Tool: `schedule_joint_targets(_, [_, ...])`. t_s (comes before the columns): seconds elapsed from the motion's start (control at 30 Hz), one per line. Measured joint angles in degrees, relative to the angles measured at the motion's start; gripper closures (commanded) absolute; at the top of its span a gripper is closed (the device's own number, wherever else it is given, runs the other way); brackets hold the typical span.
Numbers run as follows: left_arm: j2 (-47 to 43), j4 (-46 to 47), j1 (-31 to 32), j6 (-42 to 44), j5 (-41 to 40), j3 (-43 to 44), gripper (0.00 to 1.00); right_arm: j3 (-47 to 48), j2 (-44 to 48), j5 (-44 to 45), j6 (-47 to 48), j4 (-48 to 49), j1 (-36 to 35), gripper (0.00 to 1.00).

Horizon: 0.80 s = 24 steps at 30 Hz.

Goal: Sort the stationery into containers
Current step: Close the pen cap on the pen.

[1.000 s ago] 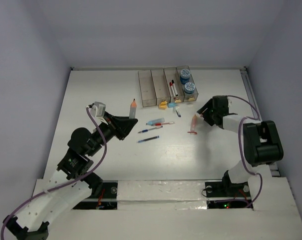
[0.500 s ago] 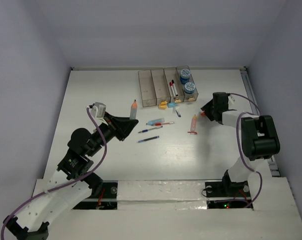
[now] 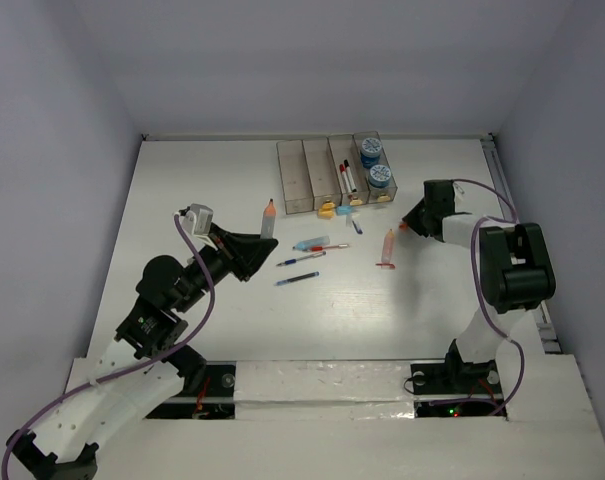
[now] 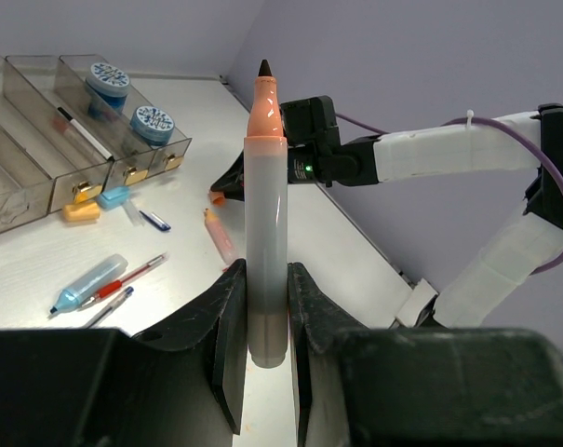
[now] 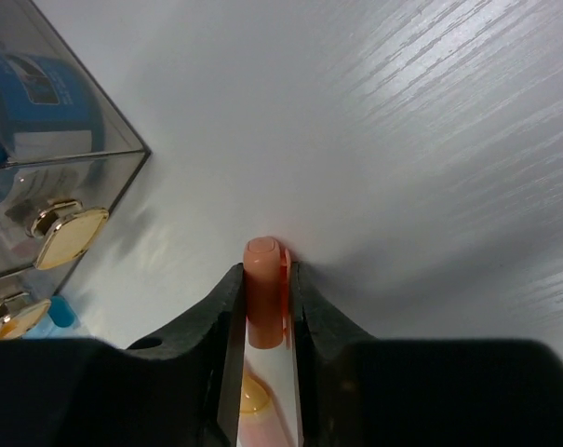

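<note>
My left gripper [image 3: 250,248] is shut on a grey marker [image 3: 267,219] with an orange collar and bare dark tip, held upright above the table; it shows in the left wrist view [image 4: 266,214] between the jaws. My right gripper [image 3: 409,223] is shut on a small orange cap [image 5: 264,291], low over the table right of the containers [image 3: 306,178]. A pink stick [image 3: 388,247] lies on the table just left of it. Two blue jars with white-patterned lids [image 3: 370,150] sit in the rightmost bin and a red-capped and a black-capped white pen [image 3: 348,178] in the third bin.
A blue stubby stick [image 3: 310,243], a red pen [image 3: 329,247], two blue pens [image 3: 301,260] and a short blue pen [image 3: 357,226] lie mid-table. Yellow-orange erasers [image 3: 326,210] and a small blue piece [image 3: 343,210] lie at the bins' near ends. Walls enclose the table.
My right gripper has drawn back and to the right from the pink stick, which now lies flat on the table. My left gripper with the marker has barely moved.
</note>
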<state>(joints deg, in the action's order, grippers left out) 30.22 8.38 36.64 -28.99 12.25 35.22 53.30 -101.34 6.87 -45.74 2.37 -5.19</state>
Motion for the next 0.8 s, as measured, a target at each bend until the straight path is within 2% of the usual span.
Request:
schedule_joint_targets(0.13, [0.1, 0.0, 0.0, 0.0, 0.0, 0.0, 1.0, 0.2, 0.0, -0.4, 1.7, -0.3, 0.0, 0.97])
schedule_joint_targets(0.2, [0.2, 0.3, 0.0, 0.0, 0.0, 0.0, 1.0, 0.2, 0.2, -0.7, 2.8, -0.3, 0.0, 1.0])
schedule_joint_targets(0.33, [0.9, 2.1, 0.0, -0.6, 0.0, 0.0, 1.0, -0.9, 3.4, -2.2, 6.2, -0.7, 0.0, 1.0])
schedule_joint_targets(0.57, [4.2, 11.1, 0.0, -3.2, 2.1, -0.7, 1.0, -3.0, 24.7, -11.1, 11.1, 1.9, -2.1, 1.0])
schedule_joint_targets(0.67, [6.6, 15.2, 0.0, -4.2, 3.6, -0.7, 1.0, -1.6, 31.6, -17.9, 10.5, 7.3, -4.7, 1.0])
schedule_joint_targets(0.8, [9.5, 20.7, 0.0, -6.5, 5.6, -0.7, 1.0, 0.6, 33.8, -26.7, 6.8, 19.5, -8.8, 1.0])
